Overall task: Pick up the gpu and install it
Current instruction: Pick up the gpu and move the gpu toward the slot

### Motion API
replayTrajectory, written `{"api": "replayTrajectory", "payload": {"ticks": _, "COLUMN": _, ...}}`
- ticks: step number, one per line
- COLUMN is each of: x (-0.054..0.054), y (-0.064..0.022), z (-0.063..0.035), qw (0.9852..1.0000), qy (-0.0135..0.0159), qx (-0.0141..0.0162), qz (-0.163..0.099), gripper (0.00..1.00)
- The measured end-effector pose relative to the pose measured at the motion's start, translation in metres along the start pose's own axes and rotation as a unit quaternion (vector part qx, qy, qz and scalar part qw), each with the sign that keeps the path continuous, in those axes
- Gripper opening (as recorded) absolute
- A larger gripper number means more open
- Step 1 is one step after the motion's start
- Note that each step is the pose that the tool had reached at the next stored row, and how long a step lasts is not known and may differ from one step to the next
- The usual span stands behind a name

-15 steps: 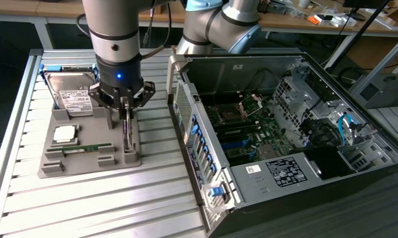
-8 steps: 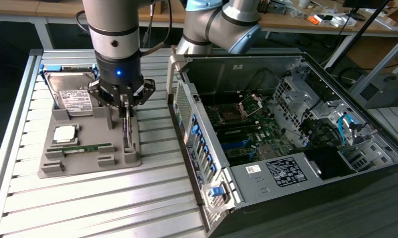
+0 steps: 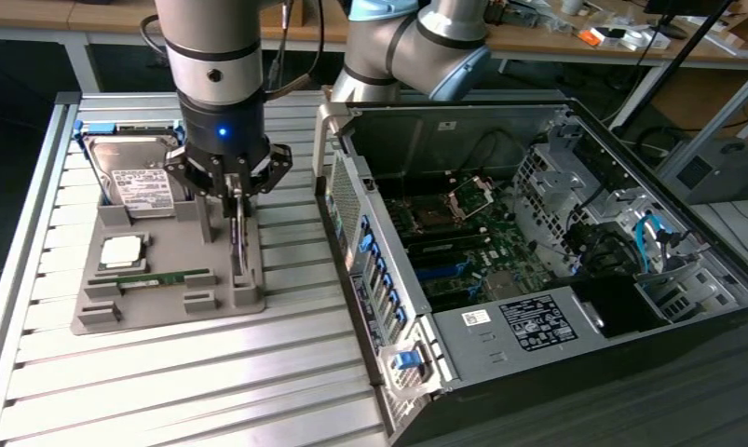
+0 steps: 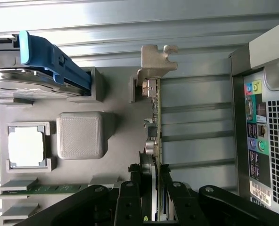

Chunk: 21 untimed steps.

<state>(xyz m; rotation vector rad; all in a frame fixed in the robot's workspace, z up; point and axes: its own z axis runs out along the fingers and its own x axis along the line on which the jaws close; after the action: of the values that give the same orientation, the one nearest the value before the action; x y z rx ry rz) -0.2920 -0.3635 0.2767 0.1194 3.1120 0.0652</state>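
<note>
A slatted aluminium bench (image 3: 162,372) carries everything here. Along its edge on the exterior view's right lies a big black desktop computer case (image 3: 473,126), side panel off, with the green motherboard open to view. The thick grey-and-silver robot arm (image 3: 218,56) comes down over the other half of the bench, close to its far edge.

Under the arm, just beside the case, sits a flat grey plastic parts tray (image 3: 162,307) with moulded pockets. At the tray's far end a silver hard drive with a white label (image 3: 138,177) leans in its cradle.

The gpu (image 3: 238,247), a thin dark expansion card, stands on its long edge in the slot along the tray's side nearest the case. Seen from the wrist, the card (image 4: 156,122) runs edge-on away from the camera, its bent silver metal bracket (image 4: 153,63) at the far tip. As far as I can see its lower edge is in the slot.

The black multi-link gripper (image 3: 235,191) sits right on top of the card, and from the wrist its fingertips (image 4: 153,172) are pressed against both faces, pinching the upper edge.

A square silver processor chip (image 3: 121,250) lies in a pocket in the tray's middle, and a narrow green RAM stick (image 3: 162,277) stands on its long edge just beyond it toward the tray's near end.
</note>
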Motion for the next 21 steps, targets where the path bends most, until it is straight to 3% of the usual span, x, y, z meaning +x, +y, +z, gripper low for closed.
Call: {"api": "replayTrajectory", "payload": {"ticks": 21, "x": 0.000, "y": 0.0006, "z": -0.0141, "qw": 1.0000, "qy": 0.0000, "qx": 0.0000, "qz": 0.000, "gripper": 0.27}}
